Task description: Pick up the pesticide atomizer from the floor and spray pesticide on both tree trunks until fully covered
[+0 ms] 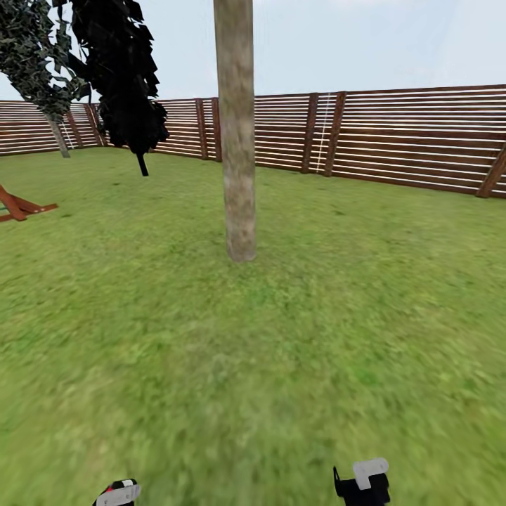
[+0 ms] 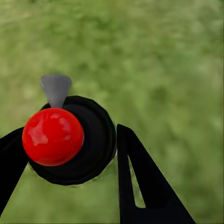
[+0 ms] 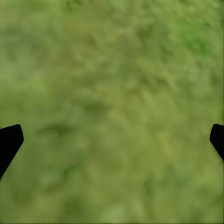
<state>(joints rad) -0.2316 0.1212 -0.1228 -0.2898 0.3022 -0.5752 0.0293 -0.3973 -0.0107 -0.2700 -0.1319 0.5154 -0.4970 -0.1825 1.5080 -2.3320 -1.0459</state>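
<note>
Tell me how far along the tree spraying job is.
Pickup looks done: the left claw is shut on the atomizer. The robot faces a bare trunk across the lawn. No spray shows on it, so all three trees look left to do.

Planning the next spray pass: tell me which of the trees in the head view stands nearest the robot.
The tree with the thick pale trunk in mid-lawn, straight ahead. The black cone-shaped tree and the leafy, thin-trunked tree stand farther back near the fence.

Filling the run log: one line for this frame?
left tool: shut on atomizer | right tool: open | tree trunk: ahead, apart
</note>
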